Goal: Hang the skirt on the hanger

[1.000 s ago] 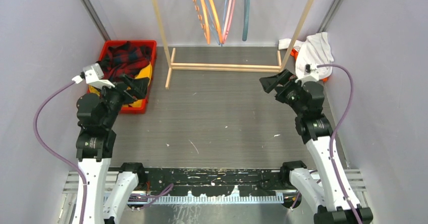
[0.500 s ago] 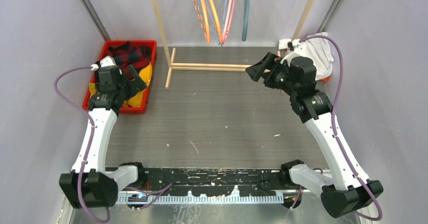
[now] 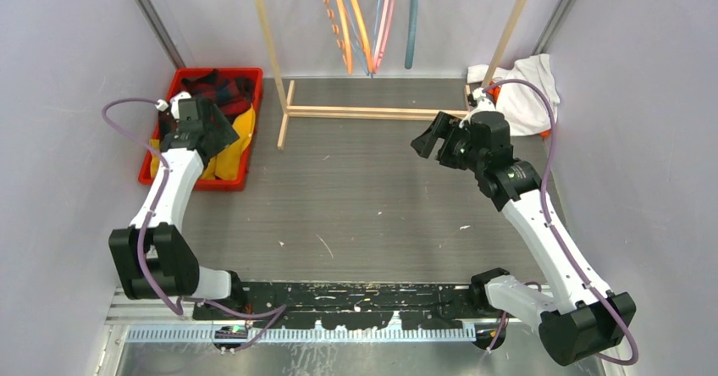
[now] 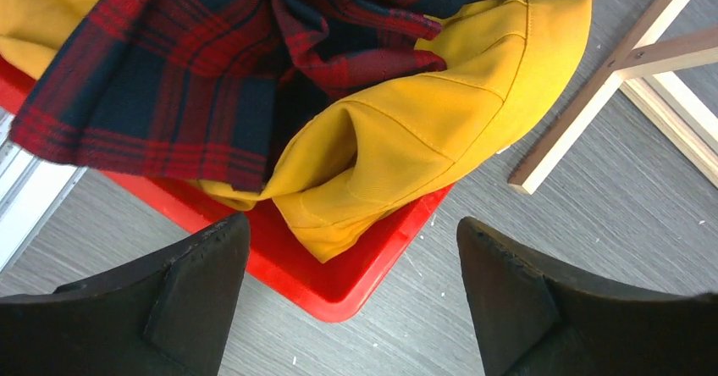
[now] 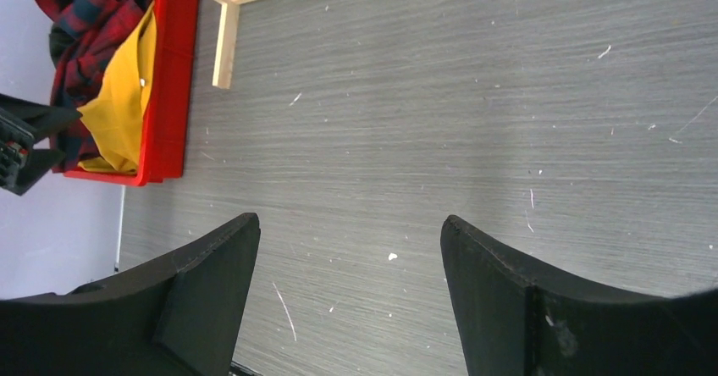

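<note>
A red and navy plaid garment (image 3: 216, 86) (image 4: 169, 80) and a yellow one (image 3: 224, 163) (image 4: 406, 139) lie heaped in the red bin (image 3: 182, 78) (image 4: 339, 283) at the far left. I cannot tell from their shapes which is the skirt. Several coloured hangers (image 3: 360, 20) hang from the wooden rack at the back. My left gripper (image 3: 218, 129) (image 4: 351, 223) hovers open above the bin's near right corner, holding nothing. My right gripper (image 3: 426, 143) (image 5: 347, 219) is open over bare table near the rack's right foot, facing left.
The rack's wooden base (image 3: 372, 112) (image 4: 584, 113) (image 5: 224, 46) lies across the far table, beside the bin. A white cloth (image 3: 529, 88) is piled at the far right. Grey walls close in both sides.
The left arm has lowered its gripper over the bin. The right gripper has come down and leftward from the rack's right post. Both jaws have narrowed slightly.
</note>
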`<action>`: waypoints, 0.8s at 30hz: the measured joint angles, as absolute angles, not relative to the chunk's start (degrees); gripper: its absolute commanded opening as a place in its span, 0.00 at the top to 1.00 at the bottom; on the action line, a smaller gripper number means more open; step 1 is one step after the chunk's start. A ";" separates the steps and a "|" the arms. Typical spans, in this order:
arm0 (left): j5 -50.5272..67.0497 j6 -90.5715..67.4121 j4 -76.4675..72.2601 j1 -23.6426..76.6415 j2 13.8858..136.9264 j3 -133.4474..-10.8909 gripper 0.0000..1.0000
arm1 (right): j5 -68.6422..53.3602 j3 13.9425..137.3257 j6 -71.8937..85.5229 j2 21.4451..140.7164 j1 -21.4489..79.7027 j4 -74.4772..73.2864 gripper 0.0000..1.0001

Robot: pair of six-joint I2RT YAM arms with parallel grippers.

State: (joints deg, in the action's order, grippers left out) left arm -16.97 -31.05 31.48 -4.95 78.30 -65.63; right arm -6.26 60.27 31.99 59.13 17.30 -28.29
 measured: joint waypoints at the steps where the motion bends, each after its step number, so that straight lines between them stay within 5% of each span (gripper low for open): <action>1: -17.02 -31.05 30.89 -4.95 79.35 -65.91 0.11 | -6.35 59.86 31.99 59.13 17.30 -28.34 0.17; 12: -18.33 -30.98 29.36 -4.45 85.80 -66.22 0.42 | -8.16 56.73 32.34 58.15 17.30 -26.13 0.17; 21: -20.12 -30.74 29.91 -3.33 88.71 -67.66 0.99 | -9.85 55.57 33.36 58.15 17.30 -24.91 0.17; 24: -20.38 -30.72 30.79 -3.20 90.45 -70.11 1.00 | -10.48 55.57 33.45 58.15 17.30 -24.51 0.17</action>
